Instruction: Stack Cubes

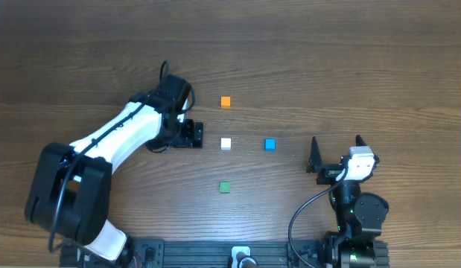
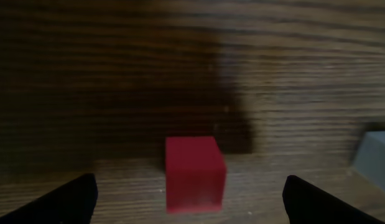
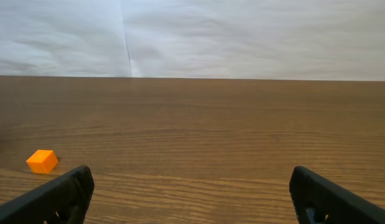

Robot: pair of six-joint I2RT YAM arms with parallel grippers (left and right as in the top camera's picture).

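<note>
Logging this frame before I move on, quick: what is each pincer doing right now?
Left pincer: open, with the small red cube in the gap between its fingers, not gripped.
Right pincer: open, holding nothing.

A robotics lab: left arm (image 1: 115,138) and right arm (image 1: 355,199) are mounted on a black rail (image 1: 193,254) at the edge of a wood-grain counter (image 1: 364,59), with small coloured cubes (image 1: 226,144) laid out and a plain white backdrop (image 3: 242,37) behind.

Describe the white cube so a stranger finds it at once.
On the wooden table, look just beyond the tip of the left arm. The white cube sits there, flanked by an orange cube, a blue cube and a green cube. It alone is white.
</note>
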